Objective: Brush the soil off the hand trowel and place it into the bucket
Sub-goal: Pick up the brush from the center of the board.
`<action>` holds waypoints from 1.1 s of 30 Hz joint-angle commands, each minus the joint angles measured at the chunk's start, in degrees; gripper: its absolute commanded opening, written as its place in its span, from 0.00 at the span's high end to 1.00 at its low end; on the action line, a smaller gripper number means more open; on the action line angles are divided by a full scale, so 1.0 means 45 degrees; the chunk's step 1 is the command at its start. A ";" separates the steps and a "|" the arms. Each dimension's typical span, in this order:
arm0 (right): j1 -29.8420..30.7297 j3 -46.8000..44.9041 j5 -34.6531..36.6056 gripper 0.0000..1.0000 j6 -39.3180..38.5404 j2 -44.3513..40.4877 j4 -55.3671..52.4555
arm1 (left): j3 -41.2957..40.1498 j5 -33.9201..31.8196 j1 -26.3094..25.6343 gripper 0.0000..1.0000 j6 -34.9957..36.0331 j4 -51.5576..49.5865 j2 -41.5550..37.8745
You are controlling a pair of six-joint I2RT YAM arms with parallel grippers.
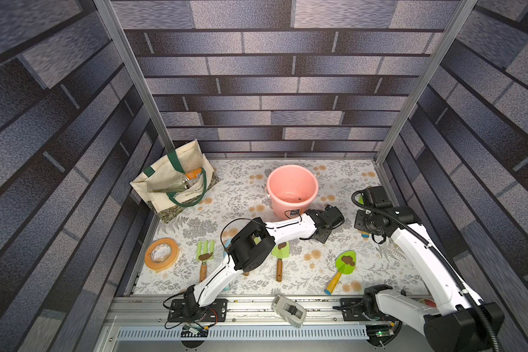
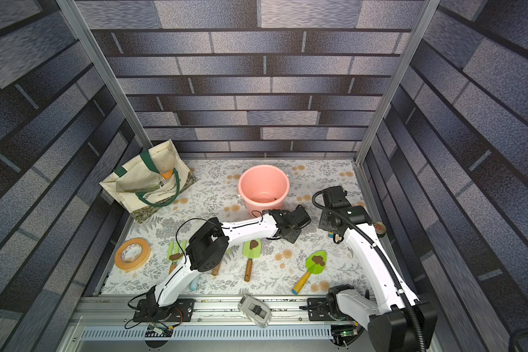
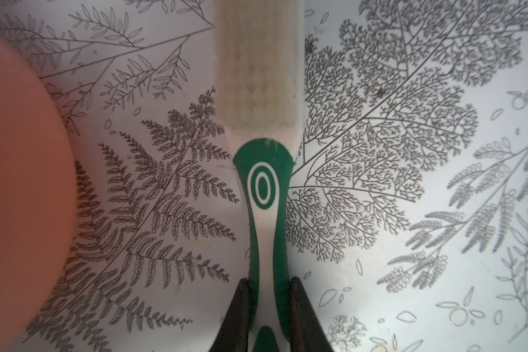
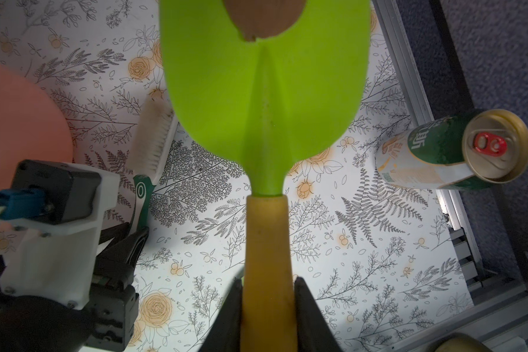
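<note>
Beside bucket (image 1: 290,179), left pincer (image 3: 269,282) clamps brush (image 3: 262,186) handle; right pincer (image 4: 268,282) clamps trowel (image 4: 262,100) handle, soil (image 4: 264,15) half cut off.

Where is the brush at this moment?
In the left wrist view, the brush sits beside the pink bucket, its green-and-white handle pinched between the fingers of the left gripper, near the green trowel held by the right gripper.

No readable text; only illegible lettering on the green can (image 4: 433,152) and cream tote bag (image 1: 162,183).
</note>
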 commanded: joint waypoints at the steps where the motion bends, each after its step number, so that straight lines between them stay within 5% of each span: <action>1: -0.0087 -0.0160 -0.0051 0.86 -0.0092 -0.0235 0.0173 | -0.0790 0.0660 0.0109 0.95 0.0107 -0.0076 -0.0794; 21: -0.0077 0.0054 -0.0705 0.87 -0.0222 -0.0231 0.0152 | -0.6417 0.2416 0.0188 0.98 0.0050 0.1746 -0.7663; 33: -0.0047 -0.0542 -0.2733 0.89 -0.0418 0.0335 0.1265 | -0.9899 0.5067 0.1612 0.99 -0.1189 0.1818 -1.2102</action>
